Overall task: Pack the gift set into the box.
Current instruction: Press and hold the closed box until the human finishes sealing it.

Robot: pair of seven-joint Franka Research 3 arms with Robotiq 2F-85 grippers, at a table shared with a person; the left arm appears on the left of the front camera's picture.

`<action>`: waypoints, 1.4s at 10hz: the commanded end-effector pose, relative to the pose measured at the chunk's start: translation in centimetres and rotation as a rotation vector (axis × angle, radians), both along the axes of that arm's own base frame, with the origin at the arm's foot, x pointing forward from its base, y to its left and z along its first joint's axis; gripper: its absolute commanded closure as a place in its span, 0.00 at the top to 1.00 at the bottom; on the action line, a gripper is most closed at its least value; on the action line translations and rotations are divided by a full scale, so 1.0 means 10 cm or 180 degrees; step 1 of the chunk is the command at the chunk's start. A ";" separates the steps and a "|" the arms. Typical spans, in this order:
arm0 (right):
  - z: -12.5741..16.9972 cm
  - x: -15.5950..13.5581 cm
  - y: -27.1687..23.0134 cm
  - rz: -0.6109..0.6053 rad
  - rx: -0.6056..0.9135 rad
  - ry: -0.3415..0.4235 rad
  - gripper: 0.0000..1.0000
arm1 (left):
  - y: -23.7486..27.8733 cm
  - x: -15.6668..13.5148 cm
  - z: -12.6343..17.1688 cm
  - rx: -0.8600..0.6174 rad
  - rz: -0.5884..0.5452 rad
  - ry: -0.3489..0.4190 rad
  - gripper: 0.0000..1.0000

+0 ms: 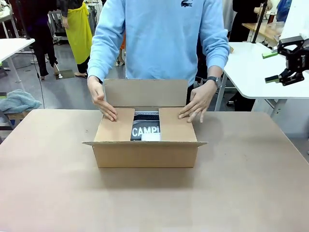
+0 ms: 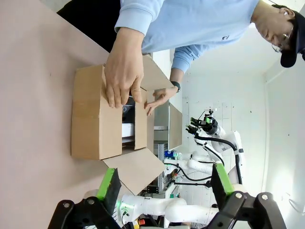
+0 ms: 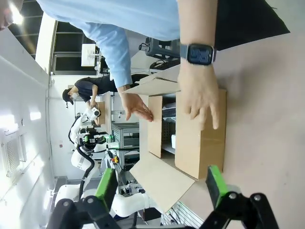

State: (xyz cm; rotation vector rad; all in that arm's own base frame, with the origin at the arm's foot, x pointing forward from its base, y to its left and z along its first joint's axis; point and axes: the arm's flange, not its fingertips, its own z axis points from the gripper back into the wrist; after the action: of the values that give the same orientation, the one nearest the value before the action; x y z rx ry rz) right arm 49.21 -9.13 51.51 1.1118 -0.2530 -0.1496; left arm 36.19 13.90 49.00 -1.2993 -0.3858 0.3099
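The right claw (image 1: pixel 273 66) hangs released, its 2 green-padded fingers spread with nothing between them. It sits high off the right edge of the desk (image 1: pixel 48 193), points left and is well apart from the box (image 1: pixel 145 155). The left claw (image 2: pixel 166 183) is released too, fingers wide and empty, facing the box from the side with bare desk between.

The box stands mid-desk, toward the far side, with open desk to its near, left and right. Its far flap stands upright against the person, and its near flap lies flat outward toward the robot. The 2 side flaps are pressed down inward with a gap left between them.

The gift set (image 1: pixel 144 130) lies inside the box and shows through that gap. The front view reads white "CAMP" lettering on the grey pouch and shows a small white item (image 1: pixel 151 137) at the gap's near edge. The left wrist view shows the white item through the same gap, but no lettering.

The person's watch hand (image 1: pixel 197 104) rests on the right flap, fingers splayed; the right wrist view shows the watch face. The other hand (image 1: pixel 102 102) lies on the left flap, fingers together and angled inward.
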 end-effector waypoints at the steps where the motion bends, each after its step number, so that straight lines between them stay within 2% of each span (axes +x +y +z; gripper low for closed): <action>1: 0.00 -0.02 0.02 -0.0038 -0.0022 0.0020 1.00 | 0.00 -0.02 0.00 0.0005 -0.0009 0.0012 1.00; 14: 0.00 -0.02 0.02 -0.0038 -0.0022 0.0020 1.00 | 0.00 -0.02 0.00 0.0005 -0.0009 0.0012 1.00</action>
State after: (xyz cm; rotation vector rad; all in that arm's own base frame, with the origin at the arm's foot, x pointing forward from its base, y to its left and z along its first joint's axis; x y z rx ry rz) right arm 49.21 -9.13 51.51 1.1118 -0.2530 -0.1496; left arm 36.19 13.90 49.00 -1.2993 -0.3859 0.3100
